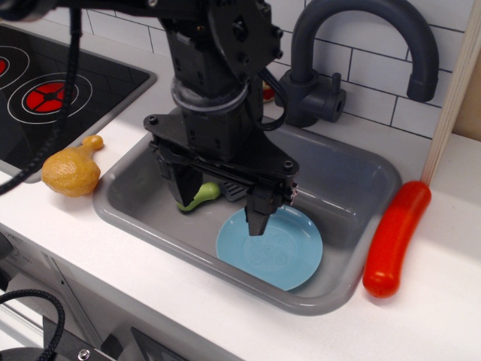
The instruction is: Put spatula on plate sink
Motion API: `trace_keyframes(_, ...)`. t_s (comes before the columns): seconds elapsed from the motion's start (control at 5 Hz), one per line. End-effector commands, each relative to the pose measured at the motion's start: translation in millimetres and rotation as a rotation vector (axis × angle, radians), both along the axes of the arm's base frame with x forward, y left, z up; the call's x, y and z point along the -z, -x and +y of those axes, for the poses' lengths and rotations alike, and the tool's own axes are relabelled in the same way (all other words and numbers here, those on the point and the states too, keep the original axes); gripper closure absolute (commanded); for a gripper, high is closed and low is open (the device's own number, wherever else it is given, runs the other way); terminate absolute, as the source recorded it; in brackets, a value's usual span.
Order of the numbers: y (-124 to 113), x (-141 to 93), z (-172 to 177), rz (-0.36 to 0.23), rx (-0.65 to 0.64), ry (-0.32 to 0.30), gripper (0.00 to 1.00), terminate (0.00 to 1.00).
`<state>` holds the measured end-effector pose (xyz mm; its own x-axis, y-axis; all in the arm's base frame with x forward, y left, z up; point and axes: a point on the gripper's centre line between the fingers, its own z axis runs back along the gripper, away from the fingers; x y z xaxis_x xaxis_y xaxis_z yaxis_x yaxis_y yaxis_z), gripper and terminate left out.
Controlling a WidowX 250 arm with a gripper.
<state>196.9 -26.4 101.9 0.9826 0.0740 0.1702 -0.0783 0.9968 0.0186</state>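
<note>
Inside the sink (353, 188), the right half of the floor holds most of the plate, while the left half is crowded by the arm. 1 plate (282, 252) rests flat on the sink floor against the front wall, its front edge touching the rim side. 1 spatula (201, 197) lies on the sink floor just left of and behind the plate, apart from it; only its green handle and a bit of grey blade show beneath the arm. On the white table, 1 drumstick (71, 169) sits just left of the sink rim, and 1 red sausage (394, 237) lies along the right rim. 1 stove (52, 94) fills the far left; 1 faucet (353, 53) stands behind the sink.

The arm reaches straight down into the sink. Its end effector (222, 197) is spread, 1 finger over the plate's back edge, the other left of the spatula handle, pinching nothing.
</note>
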Motion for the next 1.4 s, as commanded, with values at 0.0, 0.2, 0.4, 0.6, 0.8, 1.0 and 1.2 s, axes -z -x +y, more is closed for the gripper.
trace_keyframes(0.0,0,0,0,0.000,0.000,0.000,0.00,0.00)
trace_keyframes(0.2,-12,0,13,-0.088,0.082,0.011,0.00,0.00)
trace_keyframes(0.4,-29,8,28,-0.018,0.142,0.063,0.00,0.00)
trace_keyframes(0.6,-47,25,43,-0.022,0.143,0.083,0.00,0.00)
trace_keyframes(0.8,-57,37,54,0.021,0.140,0.087,0.00,0.00)
trace_keyframes(1.0,-59,56,70,-0.028,0.268,0.049,0.00,0.00)
trace_keyframes(1.2,-73,66,78,-0.035,0.280,0.028,0.00,0.00)
